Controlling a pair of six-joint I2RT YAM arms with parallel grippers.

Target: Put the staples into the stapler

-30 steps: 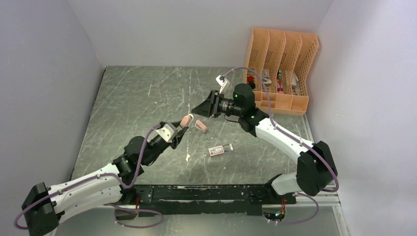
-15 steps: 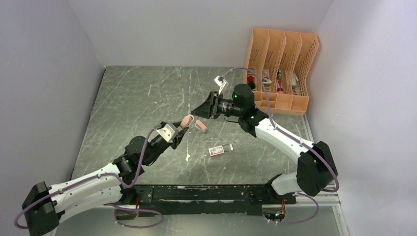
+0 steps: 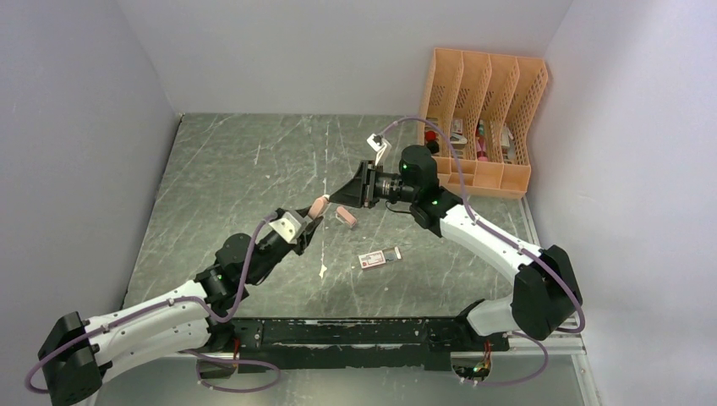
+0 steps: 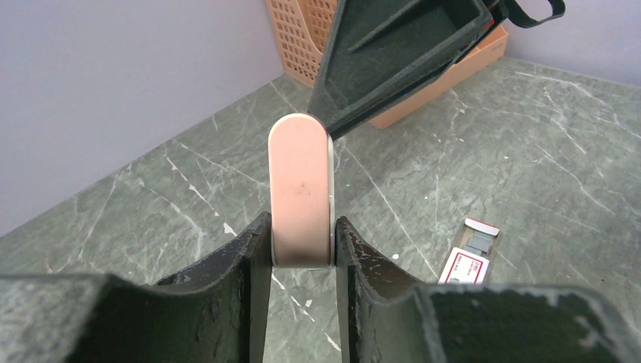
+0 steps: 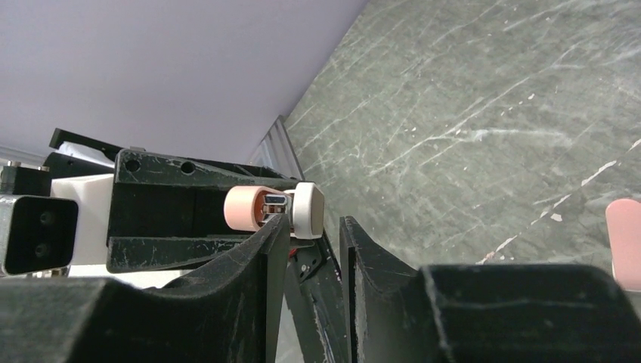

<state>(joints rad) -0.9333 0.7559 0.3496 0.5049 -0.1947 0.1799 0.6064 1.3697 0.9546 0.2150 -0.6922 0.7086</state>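
Holding pink stapler clamped, left gripper aims its long axis far-right. Right gripper, jaws narrow and empty, meets its tip. Staple box lies on table, near-right of both.

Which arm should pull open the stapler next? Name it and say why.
Right. The left gripper is shut on the stapler, holding it off the table; the right gripper, jaws open, sits at its free end, probably ready to grip.
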